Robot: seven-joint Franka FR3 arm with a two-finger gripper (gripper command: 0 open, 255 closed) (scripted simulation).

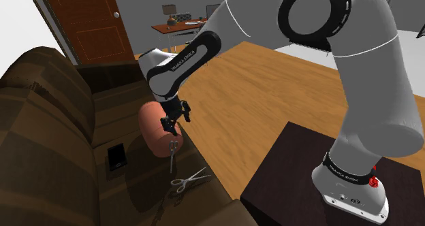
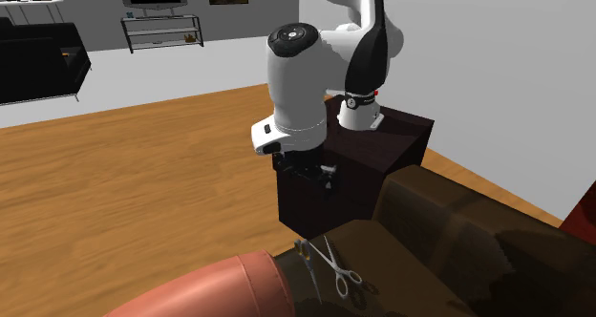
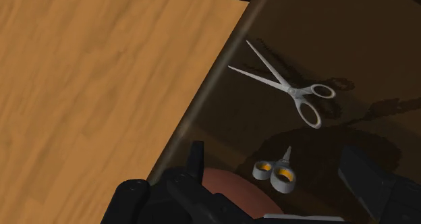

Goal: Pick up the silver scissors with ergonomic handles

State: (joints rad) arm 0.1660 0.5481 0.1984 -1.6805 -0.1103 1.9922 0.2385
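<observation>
The silver scissors (image 1: 189,181) lie on the sofa (image 1: 54,122), blades aimed toward the shoulder view's upper right; the gripper (image 1: 170,126) hangs released

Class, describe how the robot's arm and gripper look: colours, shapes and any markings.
The arm has thick, rounded white links with black ring-shaped joints. Black bands carrying white lettering wrap the forearm and the base, with a small red mark near the base. The two-finger gripper is all black.
</observation>
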